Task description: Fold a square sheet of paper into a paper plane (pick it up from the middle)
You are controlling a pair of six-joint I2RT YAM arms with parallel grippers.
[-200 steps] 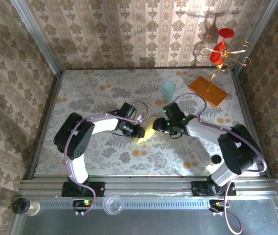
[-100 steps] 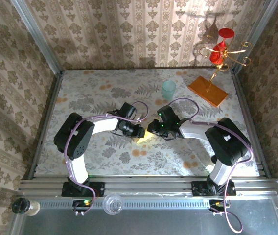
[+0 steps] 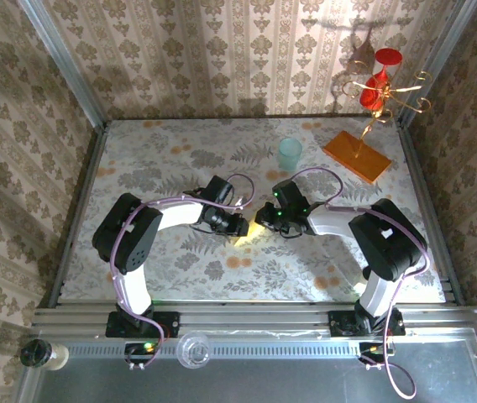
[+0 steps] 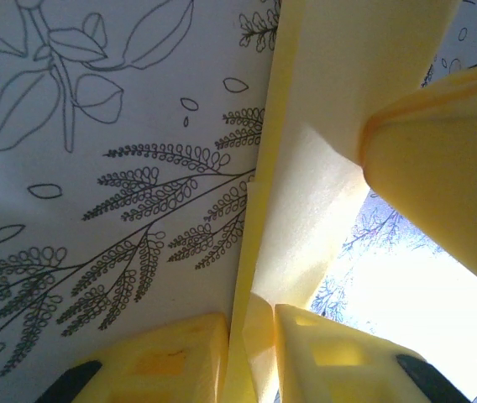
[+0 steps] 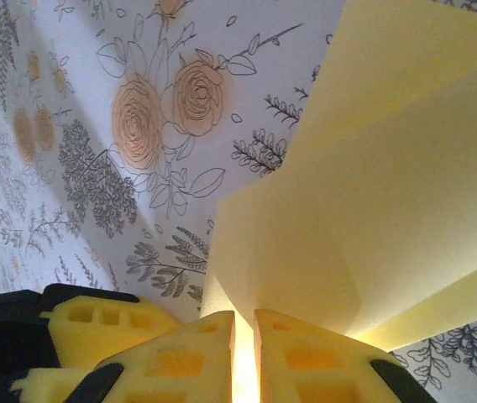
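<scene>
Since the earlier frames the right arm has swung left across the table: its elbow is tucked further in and the right gripper [image 3: 265, 220] has come up against the yellow paper [image 3: 249, 232] and pinched in on it. The left gripper [image 3: 239, 226] has not shifted. The two now meet almost tip to tip at the middle of the floral tablecloth [image 3: 163, 159], well apart from the pale teal cup [image 3: 290, 154] on the far side.

In the left wrist view the left gripper [image 4: 251, 357] has its fingers [image 4: 167, 357] drawn close, and a thin edge of the yellow paper [image 4: 306, 210] runs down into the narrow slit between them. In the right wrist view the right gripper [image 5: 244, 357] is likewise nearly closed, and the yellow paper [image 5: 373, 210] fans up out of the gap in several overlapping layers, so it is already partly folded. Both appear to be gripping it.

The paper looks very light, thin and limp. It should bend under its own span, crease wherever it is pressed, and slide easily on the cloth. The stacked layers near a fold are probably the stiffest and safest place to hold. A single loose edge would likely buckle or tear if the two arms pull against each other.
</scene>
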